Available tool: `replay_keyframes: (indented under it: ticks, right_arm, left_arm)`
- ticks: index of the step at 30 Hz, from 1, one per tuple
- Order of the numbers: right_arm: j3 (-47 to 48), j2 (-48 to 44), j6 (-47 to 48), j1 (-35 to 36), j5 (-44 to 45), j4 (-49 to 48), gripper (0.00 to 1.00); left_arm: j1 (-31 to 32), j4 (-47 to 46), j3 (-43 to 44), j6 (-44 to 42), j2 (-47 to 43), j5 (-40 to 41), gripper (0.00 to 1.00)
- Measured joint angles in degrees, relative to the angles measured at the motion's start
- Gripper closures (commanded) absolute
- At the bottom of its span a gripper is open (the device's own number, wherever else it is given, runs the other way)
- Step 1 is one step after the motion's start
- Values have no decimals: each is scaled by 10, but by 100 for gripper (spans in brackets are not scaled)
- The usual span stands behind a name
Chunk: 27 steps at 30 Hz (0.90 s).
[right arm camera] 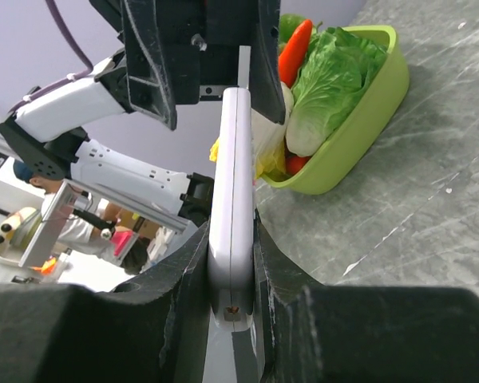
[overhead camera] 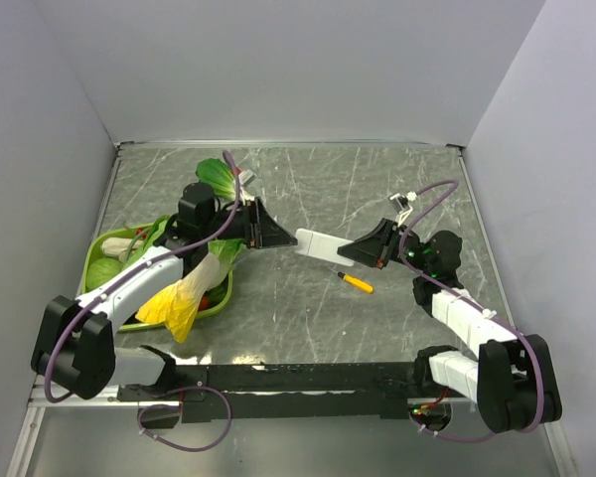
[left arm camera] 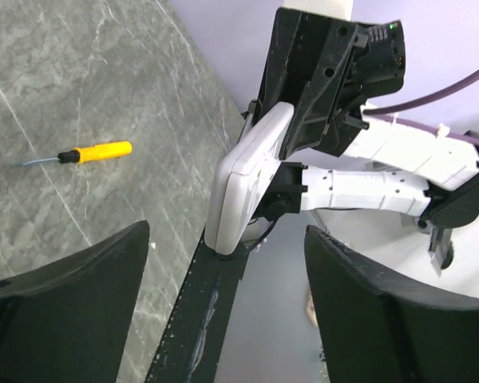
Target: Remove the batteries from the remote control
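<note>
Marbled table; slim white remote control aloft

1. Top view: high, looking down over the grey marbled tabletop.
2. Left wrist view: close, facing the slim white rectangular remote control mid-frame; the top view shares it.
3. Right wrist view: nearer, edge-on along it; lime-green plastic tray upper right, probably the top view's left one.

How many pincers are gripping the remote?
1. The right pincer is shut on one end of the remote; the left pincer is open at the other end, not touching it.
</note>
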State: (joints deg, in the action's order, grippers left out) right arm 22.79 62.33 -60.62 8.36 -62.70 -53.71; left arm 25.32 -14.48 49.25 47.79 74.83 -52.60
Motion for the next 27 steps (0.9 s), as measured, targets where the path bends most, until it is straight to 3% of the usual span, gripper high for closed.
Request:
replay_keyframes:
  ticks: [15, 21, 24, 27]
  right_arm:
    - [-6, -4, -3, 0, -2, 0, 99]
    - [-7, -8, 5, 0, -2, 8, 100]
    - [-9, -8, 5, 0, 0, 10, 100]
    - [-16, -7, 4, 0, 3, 12, 100]
  left_arm:
    - [46, 42, 35, -54, 40, 66, 26]
    - [59, 54, 51, -67, 47, 80, 44]
    - [61, 60, 54, -74, 48, 81, 65]
    - [65, 68, 57, -89, 48, 84, 67]
